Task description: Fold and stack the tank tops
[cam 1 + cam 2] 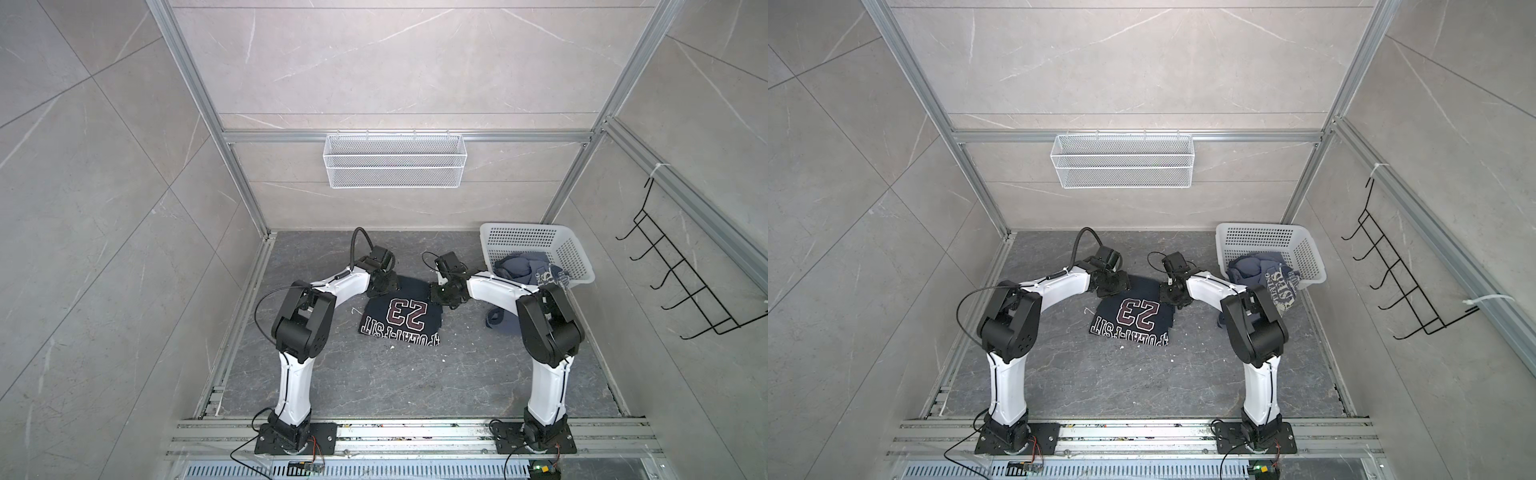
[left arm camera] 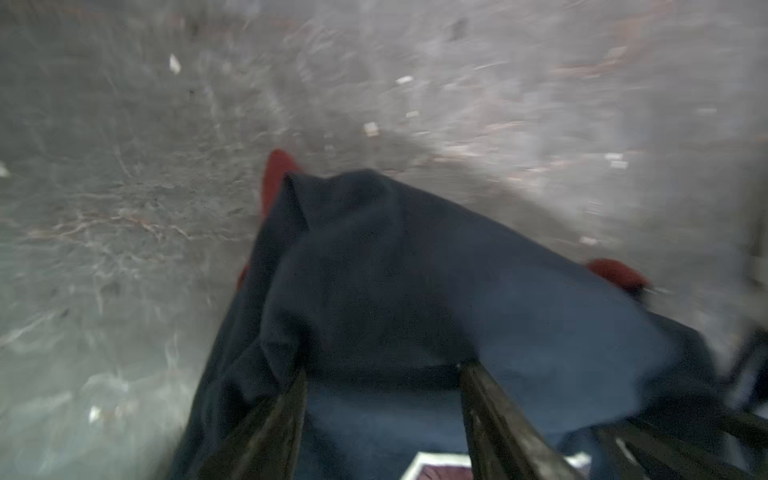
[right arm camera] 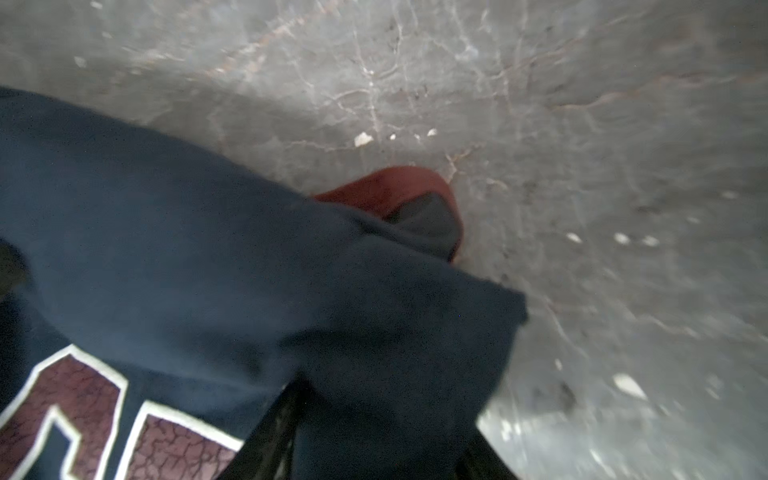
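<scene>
Top views, both: dark navy cloth tank top w/ maroon trim and big "23" print lying as a rough folded rectangle on grey marbled surface, nearer far edge, approx centre, print up; left gripper low over its far left corner, right gripper low over far right corner.

Left wrist view: fingers standing apart; navy cloth flat in the gap, a bunched fold at the tips; nothing pinched as far as visible. Right wrist view: fingers also spaced, but cloth heaped over and btw them; cannot tell whether clamped; blurred too.

Handling, as judgement: light, soft, limp; would sag and come unfolded if lifted by one point; prob. best taken at both far corners, through all layers, w/ both grippers; maroon strap loops poking out past the folded edge, likely to trail.

Around: slate-blue cloth tank top w/ whitish lettering bunched in white perforated plastic basket at far right corner, spilling over near rim down to surface, just behind right arm; may snag; small white scraps scattered; white wire mesh shelf on back wall and black wire hook rack on right wall, well clear.
</scene>
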You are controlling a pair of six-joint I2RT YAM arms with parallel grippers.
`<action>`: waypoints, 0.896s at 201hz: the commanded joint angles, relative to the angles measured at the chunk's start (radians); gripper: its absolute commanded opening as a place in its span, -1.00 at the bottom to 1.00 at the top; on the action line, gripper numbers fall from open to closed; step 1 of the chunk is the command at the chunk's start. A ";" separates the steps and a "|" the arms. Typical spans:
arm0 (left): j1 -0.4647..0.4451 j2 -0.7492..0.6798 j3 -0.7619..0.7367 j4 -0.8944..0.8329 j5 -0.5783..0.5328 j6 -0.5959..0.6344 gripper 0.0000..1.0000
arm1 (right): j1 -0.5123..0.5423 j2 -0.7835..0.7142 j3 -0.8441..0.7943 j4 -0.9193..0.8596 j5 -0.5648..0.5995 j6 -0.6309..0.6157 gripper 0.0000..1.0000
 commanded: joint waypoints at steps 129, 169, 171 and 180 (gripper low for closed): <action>0.457 -0.053 -0.085 0.057 0.040 0.062 0.39 | 0.122 0.581 0.886 -0.162 -0.202 0.082 0.28; 0.467 -0.135 0.112 -0.233 -0.051 0.067 0.55 | 0.118 0.502 0.952 -0.255 -0.139 0.071 0.49; 0.466 -0.142 0.115 -0.245 -0.056 0.065 0.56 | 0.117 0.493 0.948 -0.259 -0.134 0.069 0.51; 0.447 -0.186 0.117 -0.287 -0.081 0.059 0.62 | 0.108 0.445 0.908 -0.267 -0.118 0.061 0.55</action>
